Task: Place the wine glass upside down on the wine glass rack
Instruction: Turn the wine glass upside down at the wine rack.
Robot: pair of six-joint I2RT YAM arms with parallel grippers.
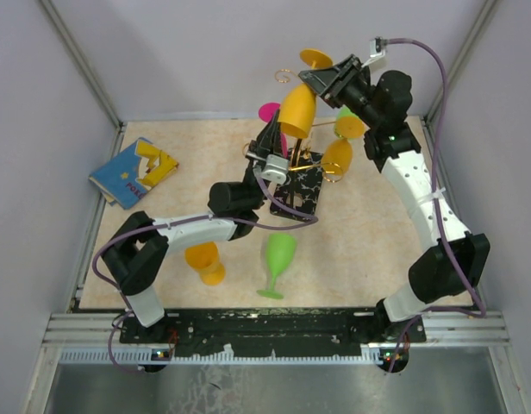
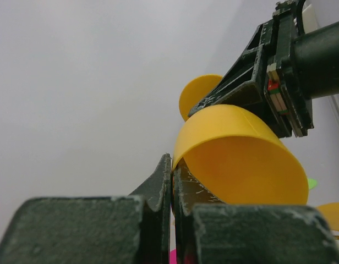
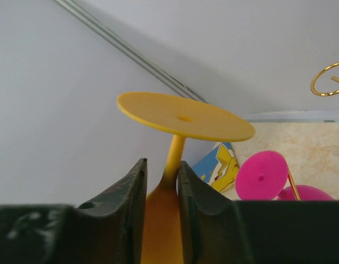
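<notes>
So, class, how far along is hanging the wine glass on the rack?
Done: the yellow wine glass is lifted and inverted. In hand: the right end effector grips its stem near the wine glass rack. Remaining: hooking it onto a wire branch and releasing.

The left arm is folded at the elbow near its base, forearm extended forward. The left end effector [image 1: 271, 138] has its fingers closed almost flush. The right arm arcs high. The right end effector [image 1: 321, 79] clamps the wine glass [image 1: 297, 108] stem.
</notes>
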